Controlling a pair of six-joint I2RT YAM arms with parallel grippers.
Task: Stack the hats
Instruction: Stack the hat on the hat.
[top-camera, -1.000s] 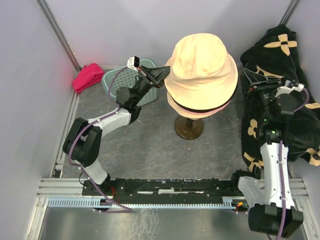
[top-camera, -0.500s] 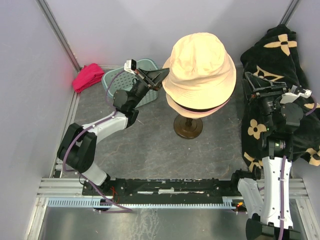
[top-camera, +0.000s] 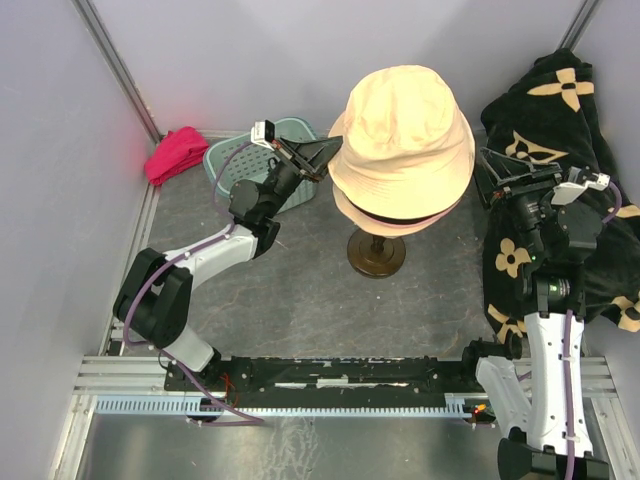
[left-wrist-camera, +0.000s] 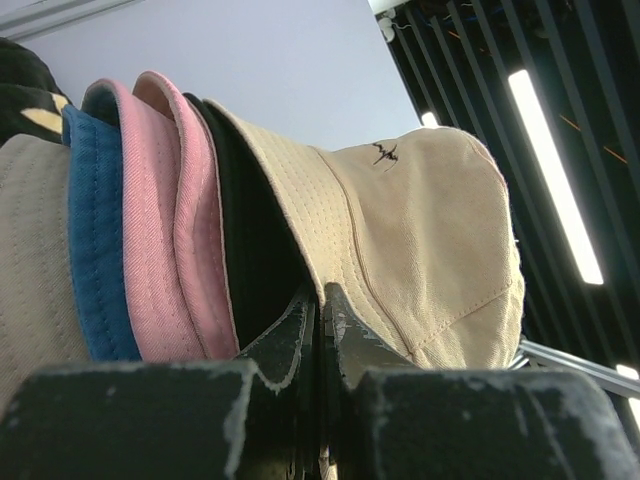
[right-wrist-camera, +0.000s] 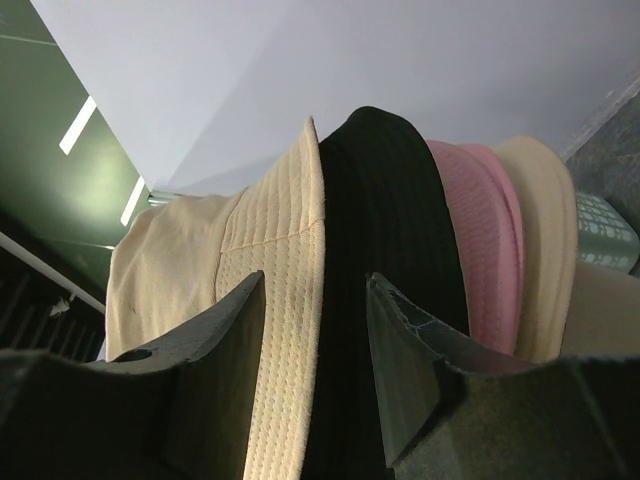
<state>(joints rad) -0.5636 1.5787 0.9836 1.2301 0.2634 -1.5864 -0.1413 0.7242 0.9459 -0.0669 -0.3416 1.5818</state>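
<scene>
A stack of hats sits on a dark wooden stand mid-table, with the cream hat on top. In the left wrist view the brims run tan, blue, pink, black, then cream. My left gripper is shut on the cream hat's left brim edge. My right gripper is open just right of the stack; its jaws straddle the cream and black brims without touching. The pink brim lies beyond.
A green basket stands behind my left arm, a small magenta cloth at the far left wall. A large black cloth with beige flowers drapes the right side behind my right arm. Grey walls close in on both sides.
My right gripper has moved left toward the stack's right brim, still open. My left gripper stays shut on the cream brim, shifting it only slightly.
</scene>
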